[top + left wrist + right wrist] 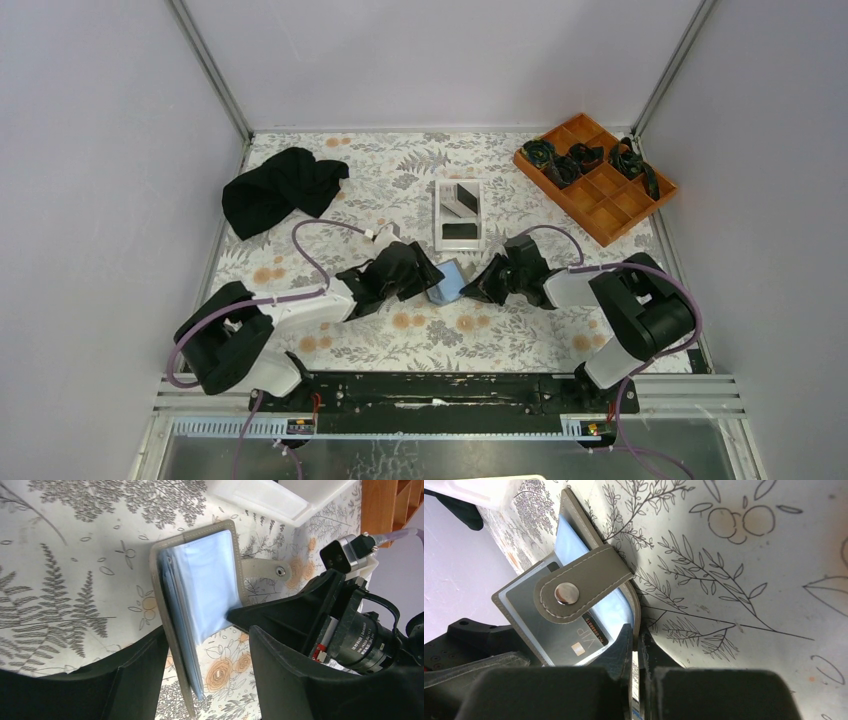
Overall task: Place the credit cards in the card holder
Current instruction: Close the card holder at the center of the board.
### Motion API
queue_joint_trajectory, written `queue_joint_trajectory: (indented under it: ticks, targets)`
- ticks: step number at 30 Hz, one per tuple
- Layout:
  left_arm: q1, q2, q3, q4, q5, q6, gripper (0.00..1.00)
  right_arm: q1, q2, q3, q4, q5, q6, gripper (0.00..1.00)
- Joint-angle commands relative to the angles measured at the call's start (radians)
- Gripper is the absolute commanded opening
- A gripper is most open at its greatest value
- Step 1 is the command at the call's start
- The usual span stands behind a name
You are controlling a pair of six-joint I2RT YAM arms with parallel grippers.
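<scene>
Card holder (447,283) sits open mid-table, just before the tray's (437,215) near edge. The right gripper (636,640) is clamped on its cover. The left gripper (207,635), fingers apart, straddles its other end. Cards (460,231) lie in the tray beyond, about equally near both grippers.

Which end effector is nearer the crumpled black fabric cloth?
Left. The left end effector sits near-right of the black cloth; the right end effector lies farther right, across the grey folding card holder.
</scene>
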Motion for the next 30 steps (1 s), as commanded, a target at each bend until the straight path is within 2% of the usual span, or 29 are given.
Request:
queue_joint_trajectory:
  ticks: [1, 18, 30]
  targets:
    - [-0.033, 0.041, 0.062, -0.016, -0.040, 0.004, 0.66, -0.002, -0.026, -0.033, -0.052, 0.040, -0.022, 0.00]
    - [-0.081, 0.178, 0.171, 0.023, -0.044, 0.000, 0.66, -0.002, -0.062, -0.057, -0.065, 0.039, -0.028, 0.00]
    - [-0.106, 0.209, 0.198, 0.029, -0.052, -0.006, 0.66, 0.018, -0.143, -0.079, -0.094, 0.081, -0.003, 0.04]
